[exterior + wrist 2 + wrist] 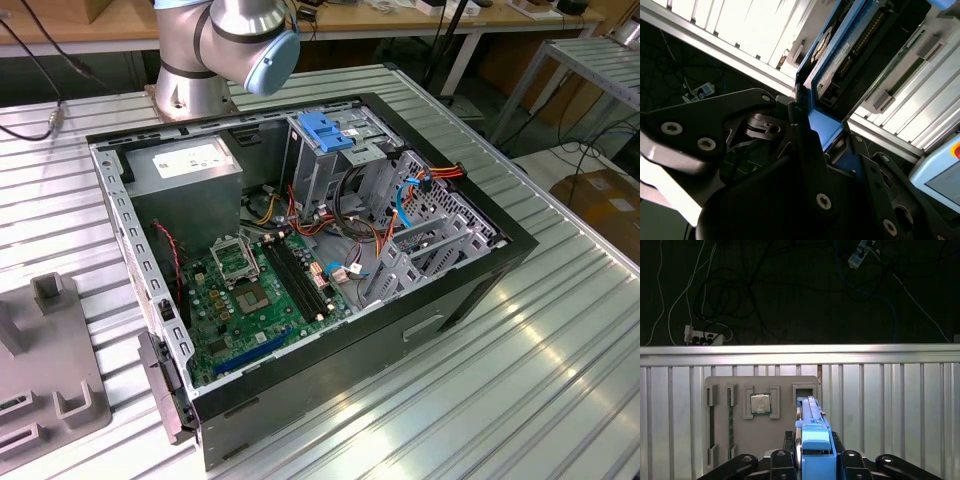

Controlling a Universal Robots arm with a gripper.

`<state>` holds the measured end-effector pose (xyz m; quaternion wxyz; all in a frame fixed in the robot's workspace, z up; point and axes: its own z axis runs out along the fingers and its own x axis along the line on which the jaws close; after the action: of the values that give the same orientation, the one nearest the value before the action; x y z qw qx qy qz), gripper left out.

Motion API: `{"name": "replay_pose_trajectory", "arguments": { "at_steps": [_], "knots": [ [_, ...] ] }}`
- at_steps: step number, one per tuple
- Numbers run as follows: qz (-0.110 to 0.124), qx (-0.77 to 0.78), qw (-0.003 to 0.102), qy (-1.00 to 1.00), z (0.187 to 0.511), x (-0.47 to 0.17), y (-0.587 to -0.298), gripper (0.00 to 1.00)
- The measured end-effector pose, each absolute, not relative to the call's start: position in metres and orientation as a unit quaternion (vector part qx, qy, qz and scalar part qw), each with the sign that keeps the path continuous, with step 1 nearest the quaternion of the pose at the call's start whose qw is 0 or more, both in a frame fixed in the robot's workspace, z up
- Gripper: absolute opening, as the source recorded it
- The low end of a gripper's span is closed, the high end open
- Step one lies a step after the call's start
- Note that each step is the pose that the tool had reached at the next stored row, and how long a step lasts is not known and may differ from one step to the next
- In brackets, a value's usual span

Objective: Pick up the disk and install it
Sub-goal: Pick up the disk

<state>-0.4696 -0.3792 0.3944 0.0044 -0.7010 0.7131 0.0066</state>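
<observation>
Gripper (812,462) pinching the disk (812,432) by its blue bracket, held edge-on over the grey fixture tray (785,425); edge grip probably leaves both faces free for sliding into the drive cage (335,160)

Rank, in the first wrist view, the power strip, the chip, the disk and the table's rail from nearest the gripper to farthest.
1. The disk, held in the gripper.
2. The chip, on the grey holder.
3. The rail, beyond the holder.
4. The power strip, on the floor past the rail.
</observation>
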Motion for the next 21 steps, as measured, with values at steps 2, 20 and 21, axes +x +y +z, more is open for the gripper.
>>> {"name": "replay_pose_trajectory", "arguments": {
  "at_steps": [2, 20, 21],
  "knots": [
    [0.007, -0.701, 0.004, 0.713, 0.396, -0.470, -0.379, 0.37],
    [0.007, -0.701, 0.004, 0.713, 0.412, -0.470, -0.379, 0.37],
    [0.007, -0.701, 0.004, 0.713, 0.414, -0.470, -0.379, 0.37]
  ]
}}
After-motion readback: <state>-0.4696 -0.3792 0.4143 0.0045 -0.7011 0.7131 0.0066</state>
